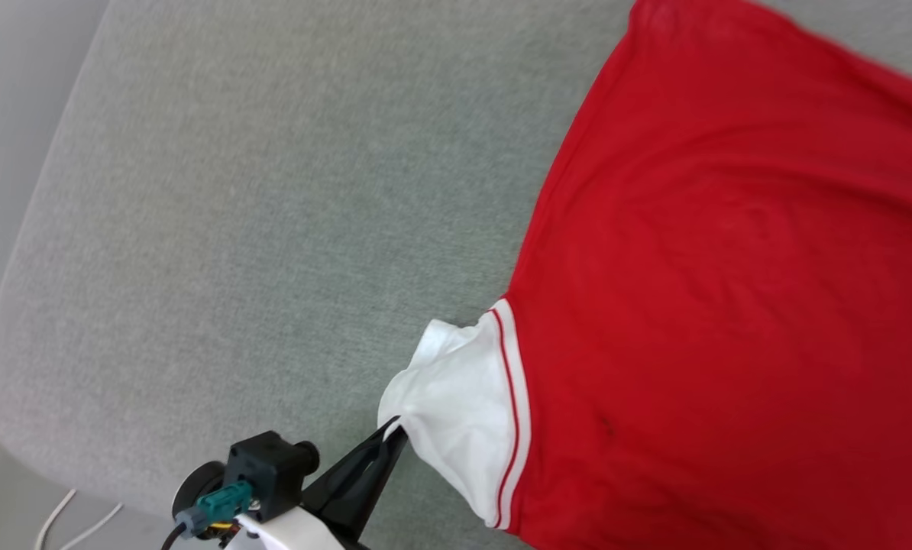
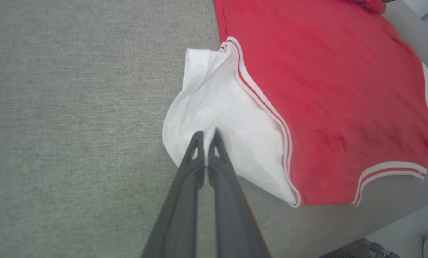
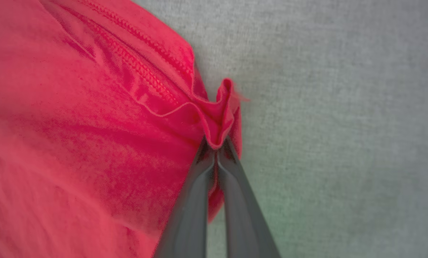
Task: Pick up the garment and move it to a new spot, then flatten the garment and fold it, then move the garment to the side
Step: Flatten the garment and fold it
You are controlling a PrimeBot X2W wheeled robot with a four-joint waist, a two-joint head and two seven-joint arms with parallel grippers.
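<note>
The garment (image 1: 731, 275) is a red jersey lying spread on the grey-green cushion (image 1: 273, 229), plain red side up, its lettering hidden. Its white sleeve (image 1: 464, 405) with red-and-white trim sticks out at the lower left. My left gripper (image 1: 395, 431) is shut on the edge of that white sleeve (image 2: 221, 118), the fingertips (image 2: 215, 143) pinching a fold. In the right wrist view my right gripper (image 3: 215, 145) is shut on a bunched corner of the red hem (image 3: 221, 111), lifted into a small pucker.
The cushion's rounded edge (image 1: 13, 428) runs down the left, with pale floor and white cables (image 1: 66, 519) beyond it. In the left wrist view the cushion's near edge (image 2: 379, 218) and floor lie past the jersey's collar side.
</note>
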